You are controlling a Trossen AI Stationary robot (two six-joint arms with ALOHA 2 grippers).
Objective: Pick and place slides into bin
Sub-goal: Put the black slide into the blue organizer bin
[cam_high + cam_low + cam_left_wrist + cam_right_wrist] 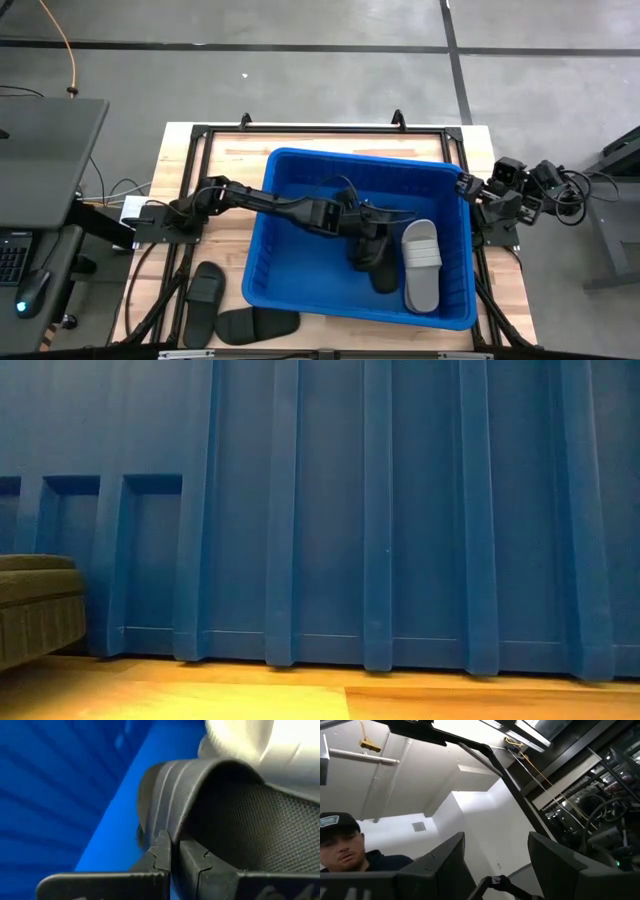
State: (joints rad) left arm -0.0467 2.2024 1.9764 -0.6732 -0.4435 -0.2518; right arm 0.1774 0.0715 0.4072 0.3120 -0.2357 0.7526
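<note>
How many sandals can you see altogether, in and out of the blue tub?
4. A grey slide and a black slide lie inside the bin; the left tool is shut on the black one. Two more black slides lie on the table. Others may be hidden.

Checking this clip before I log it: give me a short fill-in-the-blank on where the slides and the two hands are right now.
1. The left hand is inside the bin, shut on a ____ slide.
2. The slide lying beside it in the bin is light ____.
3. ____ black slides lie on the table, outside the bin.
4. The right hand waits off the bin's right edge with its fingers ____.

Missing words: black; grey; Two; open
</note>
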